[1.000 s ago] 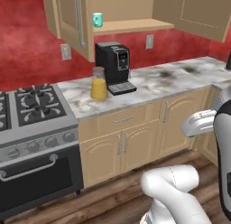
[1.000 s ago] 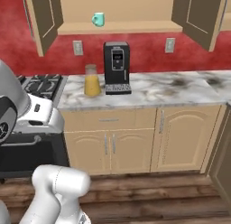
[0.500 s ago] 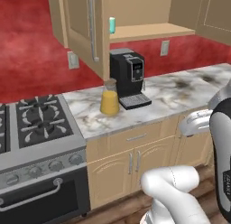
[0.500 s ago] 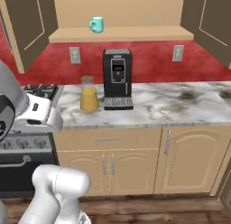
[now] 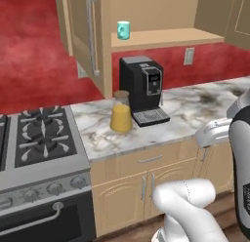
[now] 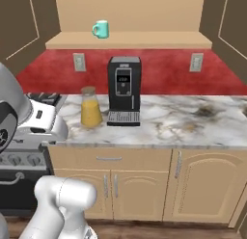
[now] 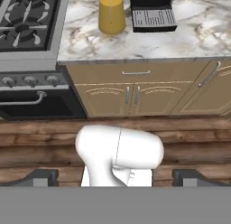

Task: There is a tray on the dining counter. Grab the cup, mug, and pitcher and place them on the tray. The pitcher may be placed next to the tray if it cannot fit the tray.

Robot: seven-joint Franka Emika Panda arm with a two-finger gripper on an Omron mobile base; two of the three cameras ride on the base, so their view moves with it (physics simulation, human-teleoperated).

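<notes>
The claw (image 7: 115, 175) hangs wide open and empty – the pitcher (image 7: 111, 13) stands upright on the marble surface (image 7: 135, 42) well ahead, slightly left

The marble kitchen worktop (image 5: 195, 107) ran over tan cabinets (image 6: 144, 180), with a gas stove (image 5: 39, 138) set at its left end. On the worktop stood the pitcher (image 5: 120, 112) of orange liquid, upright under its round tan lid, just beside a black coffee machine (image 5: 142, 90) to its right; whether the two touched could not be told. Above, an open cupboard shelf (image 6: 130, 39) carried the teal mug (image 6: 100, 29), upright, toward its left end. A wood-plank floor (image 7: 40, 137) lay below the cabinets.
</notes>
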